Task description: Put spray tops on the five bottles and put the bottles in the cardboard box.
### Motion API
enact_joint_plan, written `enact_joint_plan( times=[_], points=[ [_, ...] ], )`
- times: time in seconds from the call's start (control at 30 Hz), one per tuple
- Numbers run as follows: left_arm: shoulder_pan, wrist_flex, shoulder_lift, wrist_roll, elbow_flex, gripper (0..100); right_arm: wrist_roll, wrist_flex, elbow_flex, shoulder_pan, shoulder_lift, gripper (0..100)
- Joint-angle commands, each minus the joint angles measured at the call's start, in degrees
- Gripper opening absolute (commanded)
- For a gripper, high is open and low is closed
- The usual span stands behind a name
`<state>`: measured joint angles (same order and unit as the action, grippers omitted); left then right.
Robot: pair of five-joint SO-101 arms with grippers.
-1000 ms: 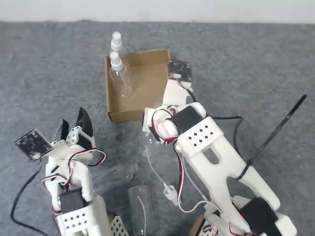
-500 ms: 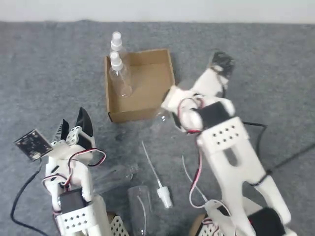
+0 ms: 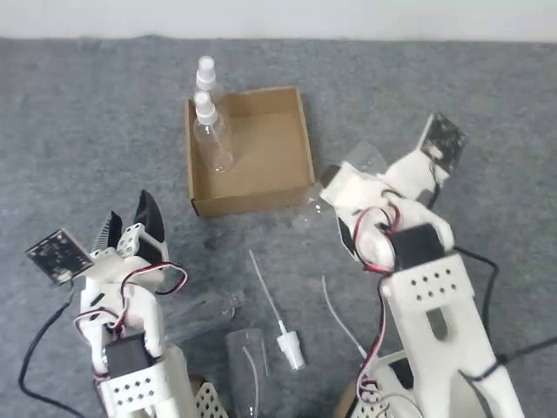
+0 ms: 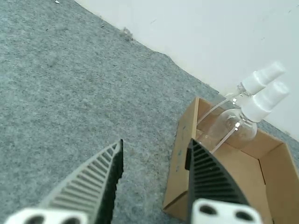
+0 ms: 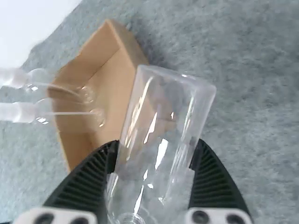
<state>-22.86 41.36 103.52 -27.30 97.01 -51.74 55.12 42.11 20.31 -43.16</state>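
Right end effector (image 5: 156, 151) clamped on clear bottle (image 5: 170, 107), just beside cardboard box (image 3: 252, 202); left end effector (image 4: 154, 156) released.

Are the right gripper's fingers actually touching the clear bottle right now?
Touching. In the right wrist view, both fingers of the right gripper press against the sides of the clear bottle, no gap on either side.

place: plain lab-like test space | grey carpet mat (image 3: 87, 104) | bare white wall (image 4: 210, 28)

The square cardboard box (image 3: 252, 205) is brown, the fuzzy table cover (image 3: 87, 131) is grey; the clear plastic bottles in the box have white spray tops (image 3: 204, 106).
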Motion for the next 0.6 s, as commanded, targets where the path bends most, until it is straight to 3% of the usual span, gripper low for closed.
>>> enact_joint_plan(
  times=[0.0,0.17,0.57],
  points=[
    [-0.09,-0.70,0.97,0.53,-0.48,21,2.37,-4.26,5.36,-2.51,-6.11,7.5],
    [-0.09,-0.70,0.97,0.53,-0.48,21,2.81,-7.60,13.89,-4.26,-9.36,7.5],
    [-0.09,-0.70,0.97,0.53,-0.48,21,2.20,-1.71,14.42,-7.25,-9.01,7.5]
  ],
)
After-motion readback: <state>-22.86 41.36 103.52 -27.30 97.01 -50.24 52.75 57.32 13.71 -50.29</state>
